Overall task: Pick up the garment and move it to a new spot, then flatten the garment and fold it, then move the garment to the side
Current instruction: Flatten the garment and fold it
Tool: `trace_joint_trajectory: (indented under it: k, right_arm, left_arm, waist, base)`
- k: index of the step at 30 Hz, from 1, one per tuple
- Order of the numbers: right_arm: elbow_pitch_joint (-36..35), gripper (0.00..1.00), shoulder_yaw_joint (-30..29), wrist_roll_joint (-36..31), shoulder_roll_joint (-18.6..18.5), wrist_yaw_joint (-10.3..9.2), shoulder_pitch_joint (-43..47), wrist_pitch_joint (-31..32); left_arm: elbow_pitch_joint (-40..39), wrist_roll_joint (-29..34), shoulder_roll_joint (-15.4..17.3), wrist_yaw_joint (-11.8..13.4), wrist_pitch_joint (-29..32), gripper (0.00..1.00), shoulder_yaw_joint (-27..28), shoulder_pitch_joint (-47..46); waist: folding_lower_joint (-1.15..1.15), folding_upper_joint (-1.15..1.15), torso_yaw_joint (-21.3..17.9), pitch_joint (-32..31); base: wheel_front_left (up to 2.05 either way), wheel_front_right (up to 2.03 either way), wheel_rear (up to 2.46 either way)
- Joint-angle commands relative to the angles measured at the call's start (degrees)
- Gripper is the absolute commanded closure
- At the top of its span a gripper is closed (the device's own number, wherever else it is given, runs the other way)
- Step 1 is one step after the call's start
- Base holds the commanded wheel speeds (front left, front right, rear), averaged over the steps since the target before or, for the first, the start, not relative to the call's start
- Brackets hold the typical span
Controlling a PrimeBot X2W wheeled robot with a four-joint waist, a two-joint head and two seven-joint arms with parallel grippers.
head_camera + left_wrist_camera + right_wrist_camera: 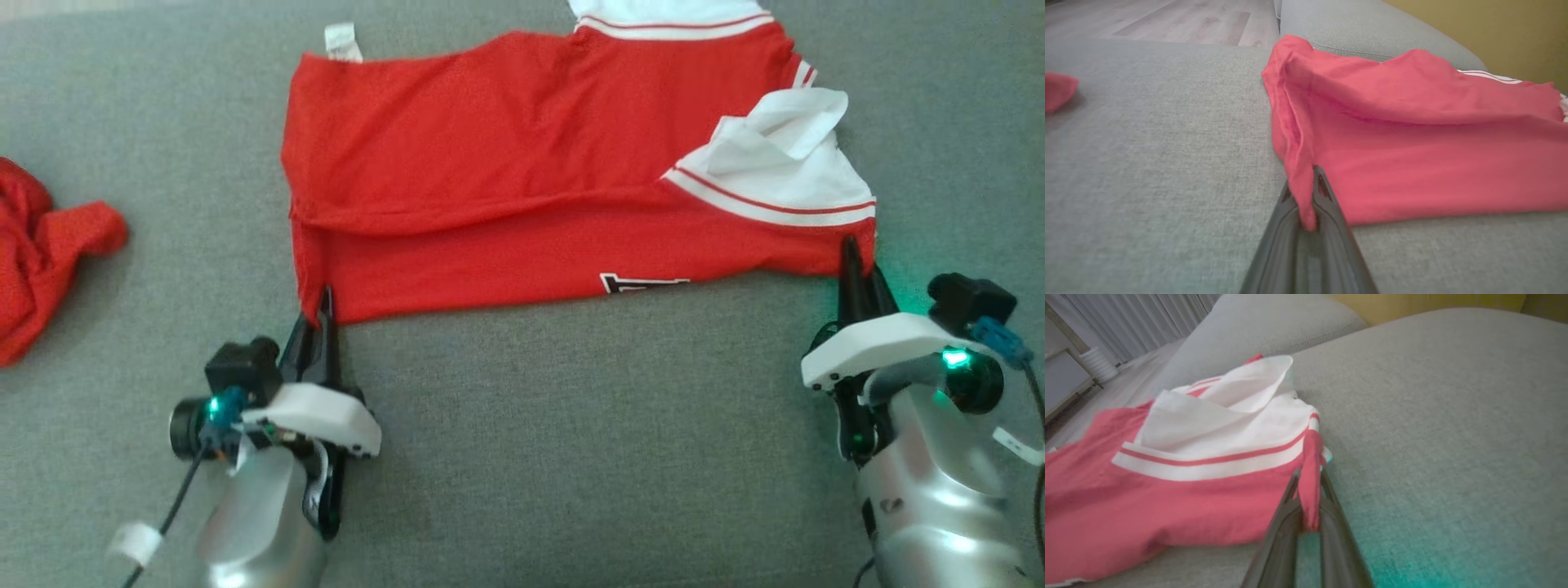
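Note:
The garment [522, 180] is a red shirt with white, red-striped sleeves, spread flat and partly folded on the grey cushion. My left gripper [320, 304] is shut on its near left corner; the left wrist view shows red cloth [1306, 204] pinched between the dark fingers [1327, 204]. At the near right corner, beside the white sleeve [784, 163], my right gripper [859, 263] is shut on the fabric. In the right wrist view a strip of red hem [1310, 490] hangs between that gripper's fingers [1331, 498].
A second crumpled red cloth [41, 245] lies at the far left of the grey sofa surface [571, 457]. A white tag [341, 41] sticks out at the shirt's far left corner. Wood floor [1167, 20] lies beyond the cushion edge.

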Motion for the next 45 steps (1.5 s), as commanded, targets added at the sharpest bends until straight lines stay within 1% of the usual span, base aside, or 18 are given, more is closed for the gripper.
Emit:
trace_joint_trajectory:
  k: [1, 7, 11, 14, 15, 16, 17, 20, 22, 26, 28, 29, 34, 37, 39, 45]
  right_arm:
    - [-2.7, 1.00, 0.6, 0.8, 0.1, -0.04, 0.9, 0.1]
    - [-6.3, 1.00, 0.0, 3.2, -0.5, -0.04, 6.6, 0.0]
    - [-7.8, 1.00, 0.4, 5.1, -1.0, -0.04, 12.4, 0.0]
    - [-8.5, 1.00, 1.6, 6.4, -1.1, -0.04, 15.8, 0.0]
    - [-8.6, 0.28, 1.8, 7.0, -1.1, -0.04, 16.5, 0.0]
    - [-8.8, 0.00, 1.8, 7.4, -1.2, -0.04, 16.8, 0.0]
    - [-9.4, 0.00, 1.3, 7.6, -1.3, -0.04, 16.8, 0.0]
    - [-10.7, 0.00, 0.9, 7.0, -1.6, -0.04, 16.4, 0.0]
    - [-12.2, 0.00, 0.4, 6.4, -1.6, -0.04, 15.3, 0.0]
    - [-13.6, 0.00, 1.3, 4.9, -2.0, -0.04, 11.7, 0.0]
    - [-13.9, 0.00, 2.3, 4.4, -2.4, -0.04, 9.5, 0.0]
    - [-14.1, 0.00, 3.4, 4.2, -2.5, -0.04, 7.2, 0.0]
    - [-14.0, 0.00, 6.9, 4.4, -2.7, -0.04, 2.2, 0.0]
    - [-13.7, 0.00, 9.1, 4.9, -2.6, -0.04, 0.3, 0.0]
    - [-13.5, 0.00, 10.0, 5.3, -2.6, -0.04, -0.6, 0.0]
    - [-13.4, 0.00, 11.6, 6.4, -3.3, -0.04, -1.8, 0.0]
  left_arm:
    - [-0.8, -0.3, 0.8, 1.0, 0.2, 1.00, 2.1, 3.1]
    - [-3.3, 0.3, 0.8, 1.2, 0.2, 1.00, 2.9, 8.3]
    - [-2.1, -0.4, 0.8, 0.7, 0.2, 1.00, 1.6, 12.9]
    - [-1.9, -1.2, 0.8, 0.8, 0.2, 1.00, 0.4, 15.1]
    - [-1.8, -1.6, 0.8, 0.8, 0.2, 1.00, 0.0, 15.6]
    - [-1.9, -1.8, 0.8, 0.9, 0.2, 0.79, -0.3, 15.7]
    - [-1.9, -2.2, 0.8, 1.1, 0.2, 0.00, -0.5, 15.6]
    - [-2.0, -2.6, 0.8, 1.1, 0.2, 0.00, -0.6, 14.1]
    - [-2.6, -1.7, 1.1, 1.1, 0.2, 0.00, -0.3, 11.2]
    - [-0.8, 0.1, 4.3, -0.5, 0.6, 0.00, -0.8, 1.4]
    - [0.7, 0.8, 6.2, -1.4, 2.5, 0.00, -1.4, -4.5]
    - [2.2, 1.0, 7.9, -2.3, 5.3, 0.00, -2.0, -10.0]
    - [6.8, 0.2, 11.4, -3.8, 12.7, 0.00, -4.3, -19.7]
    - [9.3, -1.2, 12.8, -4.0, 15.7, 0.00, -5.5, -22.7]
    - [10.1, -3.1, 13.0, -4.0, 17.0, 0.00, -7.1, -23.5]
    - [9.9, -9.9, 14.2, -4.1, 17.4, 0.00, -11.5, -24.0]
  waist:
    - [-0.02, 0.00, 0.2, -1.9]
    - [-0.02, 0.00, 1.3, -8.1]
    - [-0.02, 0.00, 2.1, -11.6]
    - [-0.02, 0.00, 2.5, -12.5]
    - [-0.02, 0.00, 2.6, -12.6]
    - [-0.02, 0.00, 2.6, -12.5]
    - [-0.02, 0.00, 2.6, -12.3]
    - [-0.02, 0.00, 2.8, -11.6]
    - [-0.02, 0.00, 2.9, -10.4]
    - [-0.02, 0.00, 3.2, -7.2]
    - [-0.02, 0.00, 3.3, -5.5]
    - [-0.02, 0.00, 3.2, -3.7]
    - [-0.02, 0.00, 2.4, 0.3]
    - [-0.02, 0.00, 1.8, 2.0]
    - [-0.02, 0.00, 1.4, 2.7]
    - [-0.02, 0.00, 1.1, 3.8]
  base:
    - [0.00, 0.00, 0.00]
    - [0.00, 0.00, 0.00]
    - [0.00, 0.00, 0.00]
    - [0.00, 0.00, 0.00]
    - [0.00, 0.00, 0.00]
    - [0.00, 0.00, 0.00]
    - [0.00, 0.00, 0.00]
    - [0.00, 0.00, 0.00]
    - [0.00, 0.00, 0.00]
    - [0.00, 0.00, 0.00]
    - [0.00, 0.00, 0.00]
    - [0.00, 0.00, 0.00]
    - [0.00, 0.00, 0.00]
    - [0.00, 0.00, 0.00]
    - [0.00, 0.00, 0.00]
    - [0.00, 0.00, 0.00]
